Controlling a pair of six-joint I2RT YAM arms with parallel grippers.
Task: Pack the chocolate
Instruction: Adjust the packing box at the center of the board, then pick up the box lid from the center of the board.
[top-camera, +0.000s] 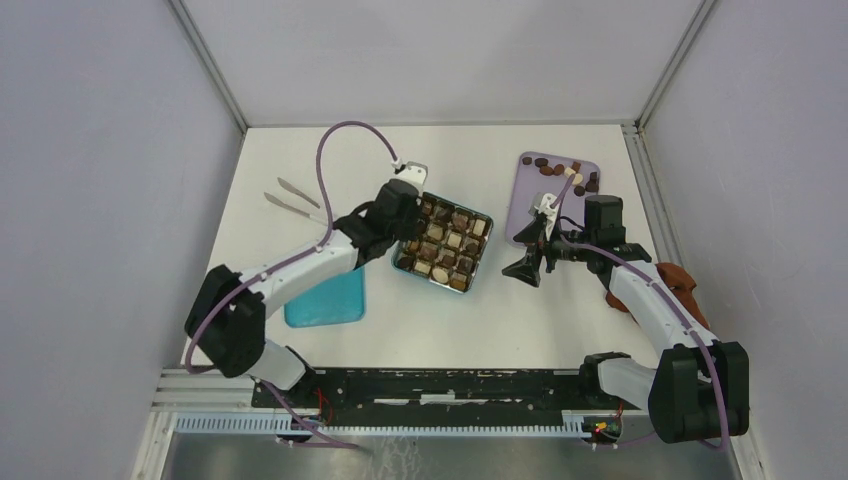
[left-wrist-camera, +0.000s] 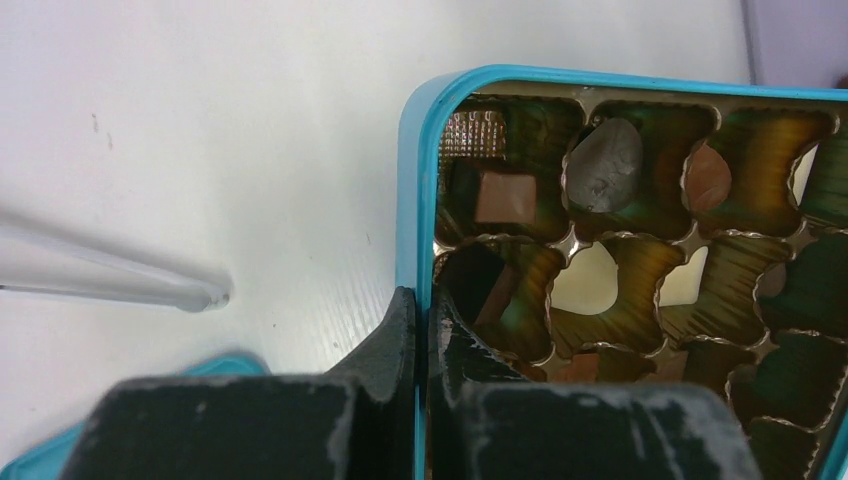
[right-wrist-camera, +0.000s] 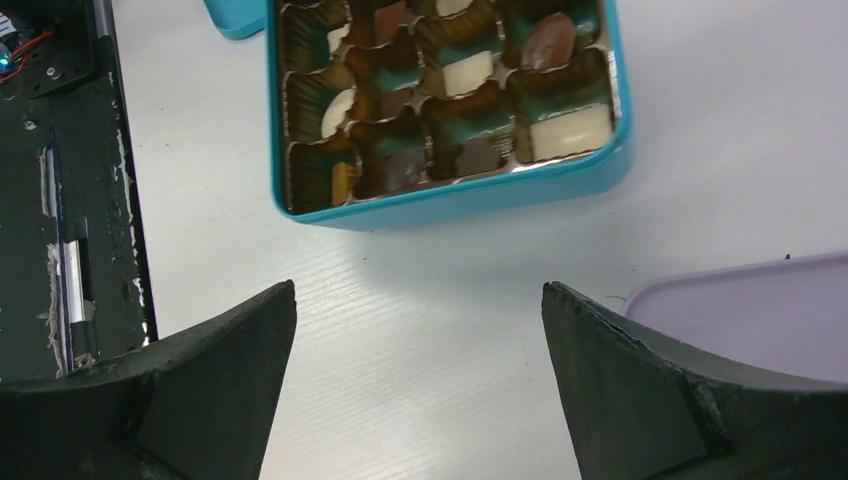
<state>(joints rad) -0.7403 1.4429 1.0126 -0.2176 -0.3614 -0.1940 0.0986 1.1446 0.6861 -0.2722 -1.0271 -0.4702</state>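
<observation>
Your left claw (left-wrist-camera: 421, 318) pinched tight on wall of teal rectangular box (left-wrist-camera: 416, 180); tug it, and small brown and cream chocolate pieces (left-wrist-camera: 505, 197) in cells just ahead may jump out. Your right claw (right-wrist-camera: 420, 300) gapes wide, empty, box just ahead; careless reach shoves box against your grip.

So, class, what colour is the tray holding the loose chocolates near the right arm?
Pale lilac; the tray shows best in the top external view.
</observation>
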